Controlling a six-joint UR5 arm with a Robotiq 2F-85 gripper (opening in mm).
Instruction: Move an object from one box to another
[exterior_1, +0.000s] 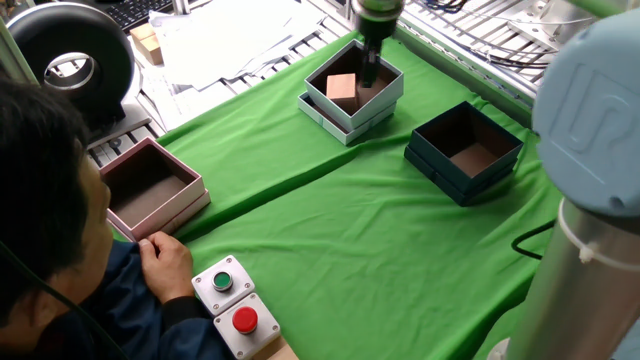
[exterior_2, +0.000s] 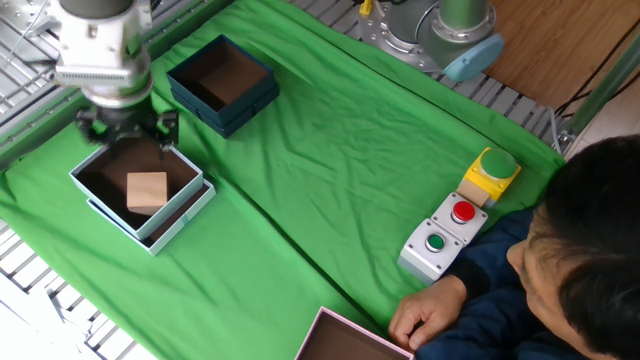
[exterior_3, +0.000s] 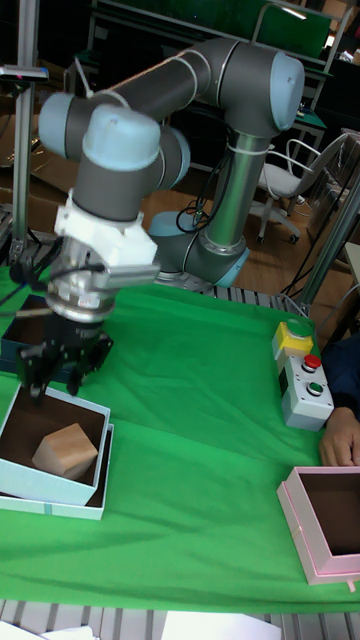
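Note:
The small tan wooden cube (exterior_1: 342, 88) (exterior_2: 147, 190) (exterior_3: 66, 452) rests on the brown floor of the white box with pale blue trim (exterior_1: 388, 96) (exterior_2: 172, 222) (exterior_3: 50, 490). My gripper (exterior_1: 369, 68) (exterior_2: 127, 128) (exterior_3: 62, 375) hangs open just above that box's far side, apart from the cube, with nothing between its fingers. The dark teal box (exterior_1: 440, 165) (exterior_2: 252, 100) stands beside the white box with nothing showing inside; the arm mostly hides it in the tall fixed view.
A pink box (exterior_1: 190, 205) (exterior_3: 300, 545) sits at the person's end of the green cloth, near a hand (exterior_1: 165, 262). A button box with green and red buttons (exterior_1: 232, 300) (exterior_2: 440, 235) and a yellow block (exterior_2: 490, 172) stand there too. The arm's base (exterior_2: 440, 35) is at the table's edge.

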